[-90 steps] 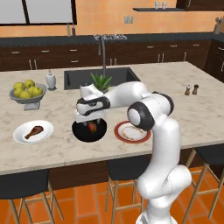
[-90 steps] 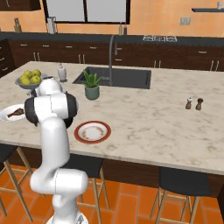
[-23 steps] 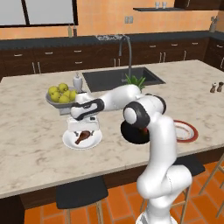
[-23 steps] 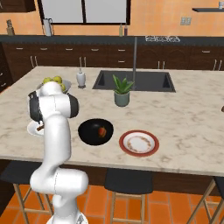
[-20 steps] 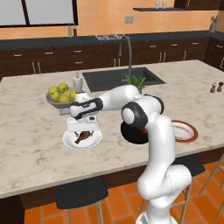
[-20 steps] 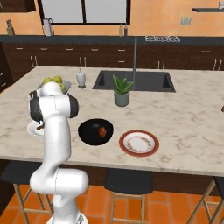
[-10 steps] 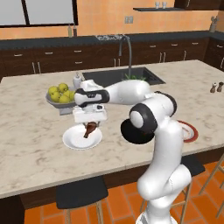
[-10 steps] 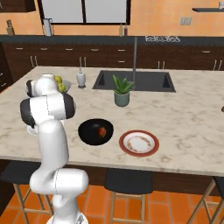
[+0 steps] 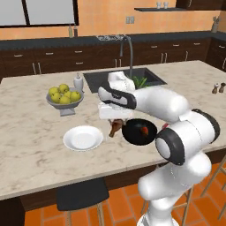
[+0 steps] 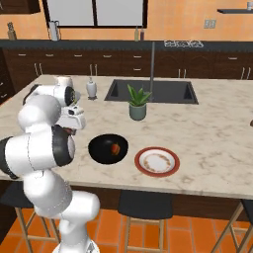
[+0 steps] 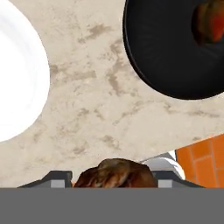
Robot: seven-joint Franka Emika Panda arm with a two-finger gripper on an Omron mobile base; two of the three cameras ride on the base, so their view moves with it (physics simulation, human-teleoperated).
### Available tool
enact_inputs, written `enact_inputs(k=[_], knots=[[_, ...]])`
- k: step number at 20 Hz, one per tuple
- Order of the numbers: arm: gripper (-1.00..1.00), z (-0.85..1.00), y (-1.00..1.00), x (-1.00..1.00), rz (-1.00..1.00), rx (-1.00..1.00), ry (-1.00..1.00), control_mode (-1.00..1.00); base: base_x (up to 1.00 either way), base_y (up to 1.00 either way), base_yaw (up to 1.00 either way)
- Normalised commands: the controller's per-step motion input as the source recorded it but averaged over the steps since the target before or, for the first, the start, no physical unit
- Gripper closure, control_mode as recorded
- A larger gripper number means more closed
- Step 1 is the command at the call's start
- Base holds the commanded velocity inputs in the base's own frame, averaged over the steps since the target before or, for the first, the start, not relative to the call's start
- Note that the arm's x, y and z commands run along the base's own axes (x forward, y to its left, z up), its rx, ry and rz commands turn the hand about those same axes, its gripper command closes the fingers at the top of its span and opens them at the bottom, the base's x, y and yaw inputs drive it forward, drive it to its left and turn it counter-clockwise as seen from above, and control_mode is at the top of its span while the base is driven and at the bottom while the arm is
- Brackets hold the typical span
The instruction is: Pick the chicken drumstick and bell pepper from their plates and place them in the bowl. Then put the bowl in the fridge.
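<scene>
Glossy white rounded arm links, dark joint bands; white pincer (image 9: 115, 122), fingertips apparently dark.

On the big stone counter (image 9: 31, 132) sit a white plate (image 9: 83, 138), a black bowl (image 9: 139, 132), a red-rimmed plate (image 10: 157, 161), a fruit bowl (image 9: 65, 98) and a little plant (image 10: 138, 105).

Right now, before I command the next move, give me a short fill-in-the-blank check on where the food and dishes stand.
1. The tool is shut on the ____.
2. The bell pepper lies inside the black ____.
3. The plain white plate now carries ____.
4. The grey footed fruit bowl holds yellow-green ____.

Missing words: chicken drumstick; bowl; nothing; fruit
</scene>
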Motion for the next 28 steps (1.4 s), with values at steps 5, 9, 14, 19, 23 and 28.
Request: enact_inputs(k=[5,9,14,19,23,28], knots=[[1.00,-0.10,-1.00,-0.30,-0.09,-0.03,0.01,-1.00,0.00,0.00,0.00],[1.00,0.07,-1.00,0.53,-0.02,-0.02,0.00,-1.00,0.00,0.00,0.00],[1.00,-0.35,-0.53,0.88,0.00,-0.06,0.00,-1.00,0.00,0.00,0.00],[1.00,-0.82,0.06,0.97,-0.01,-0.06,0.00,-1.00,0.00,0.00,0.00],[-1.00,-0.10,-0.02,0.65,-0.03,0.01,0.02,-1.00,0.00,0.00,0.00],[-1.00,0.19,-0.30,0.35,0.00,0.08,0.01,-1.00,0.00,0.00,0.00]])
